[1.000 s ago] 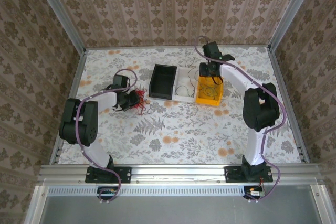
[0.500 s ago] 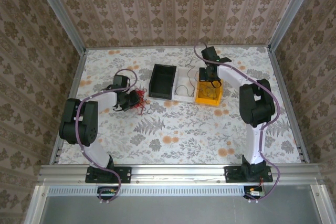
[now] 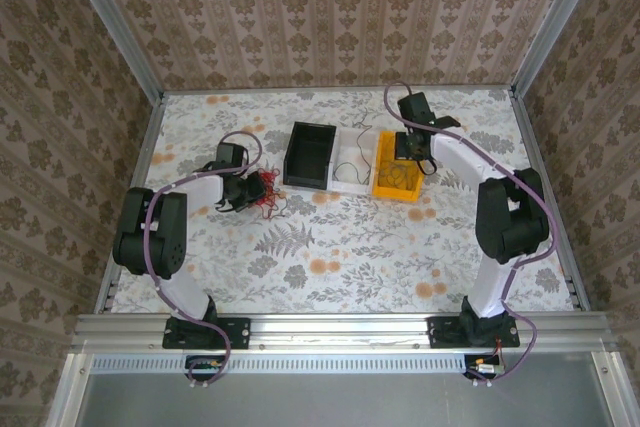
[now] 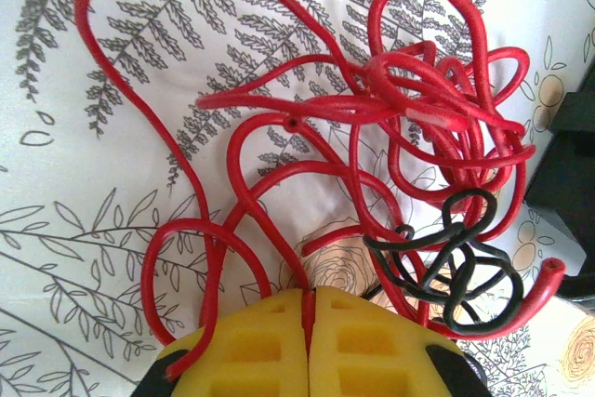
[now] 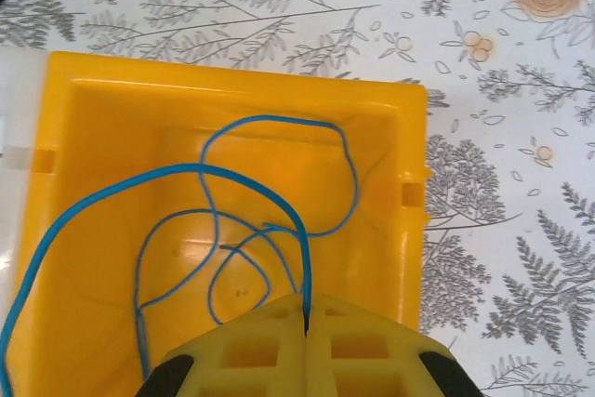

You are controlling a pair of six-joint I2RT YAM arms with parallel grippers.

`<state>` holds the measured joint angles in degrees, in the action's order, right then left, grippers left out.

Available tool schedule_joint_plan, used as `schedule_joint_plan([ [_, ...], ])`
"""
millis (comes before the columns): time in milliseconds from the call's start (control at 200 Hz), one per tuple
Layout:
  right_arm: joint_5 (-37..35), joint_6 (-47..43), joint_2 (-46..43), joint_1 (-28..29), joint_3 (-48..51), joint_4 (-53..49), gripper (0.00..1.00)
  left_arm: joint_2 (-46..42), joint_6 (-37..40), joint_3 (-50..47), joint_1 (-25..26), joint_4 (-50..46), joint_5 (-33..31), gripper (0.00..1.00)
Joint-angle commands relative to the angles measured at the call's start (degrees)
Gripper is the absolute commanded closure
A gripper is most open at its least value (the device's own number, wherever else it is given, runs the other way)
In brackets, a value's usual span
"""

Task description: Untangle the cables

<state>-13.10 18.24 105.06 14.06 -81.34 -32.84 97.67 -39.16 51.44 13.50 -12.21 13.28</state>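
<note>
The red cable (image 4: 418,90) lies knotted on the tabletop (image 4: 112,183), left side, with a thin black cable (image 4: 456,262) snagged in it. Both look light, limp and springy, so a free end seems the best hold. The left gripper (image 4: 309,302) is pinched together on a red strand. Over the yellow bin (image 5: 232,90), the right gripper (image 5: 305,309) pinches a blue cable (image 5: 279,118).

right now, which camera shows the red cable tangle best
Left wrist view: the red cable has distinct loops, a black cable knotted in, one strand running into the shut left gripper. The top view gives a small red clump. The right wrist camera faces a yellow bin.
</note>
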Motion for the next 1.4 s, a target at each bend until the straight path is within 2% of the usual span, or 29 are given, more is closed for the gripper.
schedule_joint_plan([
  [0, -4.02, 0.93, 1.20, -0.35, -0.50, -3.81, 1.00, 1.56, 1.28, -0.22, 1.05, -4.93, -0.26, 1.00],
  [620, -8.10, -0.05, 18.73, 2.11, -14.93, -9.26, 0.98, 2.61, 1.45, 0.75, 1.27, -5.70, -0.23, 1.00],
  [895, -6.67, 0.89, 19.57, 2.37, -15.42, -8.05, 0.97, 2.35, 1.58, 0.85, 1.36, -6.11, -0.79, 1.00],
  [970, -6.68, 0.67, 17.07, 2.37, -14.54, -6.82, 0.92, 2.27, 1.45, 0.83, 1.36, -6.14, -0.88, 1.00],
  [1150, -6.83, 0.59, 11.49, 2.37, -13.05, -5.20, 0.70, 0.39, -2.29, -1.30, 1.18, -2.72, -2.11, 1.00],
  [1395, -8.26, 1.19, 5.87, 2.36, -11.69, -4.91, 0.57, -1.99, -11.18, -3.47, 1.18, -0.92, -4.72, 1.00],
])
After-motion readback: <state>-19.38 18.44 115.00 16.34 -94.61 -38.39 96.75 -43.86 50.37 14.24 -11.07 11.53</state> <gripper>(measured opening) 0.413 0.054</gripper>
